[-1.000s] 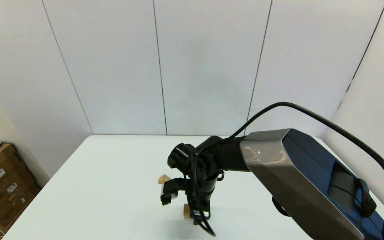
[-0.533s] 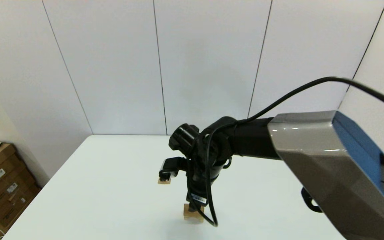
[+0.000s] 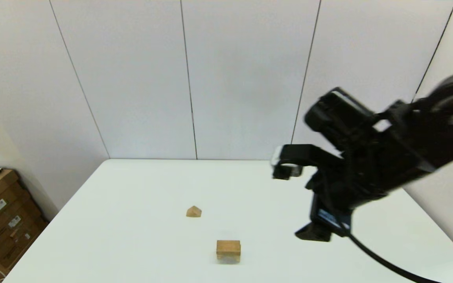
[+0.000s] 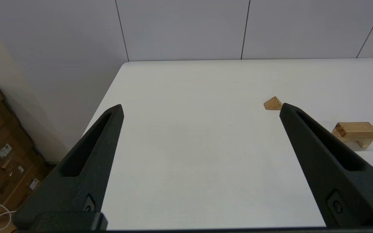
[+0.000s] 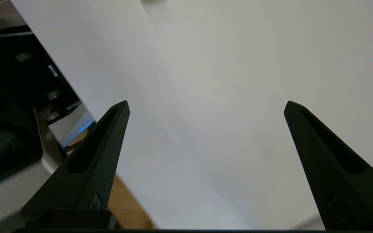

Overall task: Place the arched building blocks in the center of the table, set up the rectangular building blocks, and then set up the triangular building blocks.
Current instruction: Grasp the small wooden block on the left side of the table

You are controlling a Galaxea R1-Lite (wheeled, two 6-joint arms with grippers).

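wooden and stiff, the light triangle (image 3: 194, 212) wants gripping across its flat ends, away from the slopes; both the right gripper (image 5: 206, 106) and the left gripper (image 4: 201, 108) have jaws spread wide, empty.

The right gripper (image 5: 206, 106) hung above the table (image 5: 225, 97) with its two long black fingers (image 5: 96, 155) spread wide apart and nothing between them. Below them lay only bare white tabletop, its surface blurred. One long table edge ran diagonally across the view. Beyond that edge sat dark equipment (image 5: 8, 97) with a grey casing (image 5: 11, 191) and a small blue light (image 5: 84, 127), too blurred to identify. A strip of brown floor (image 5: 125, 207) showed just off the table edge, beside one finger.
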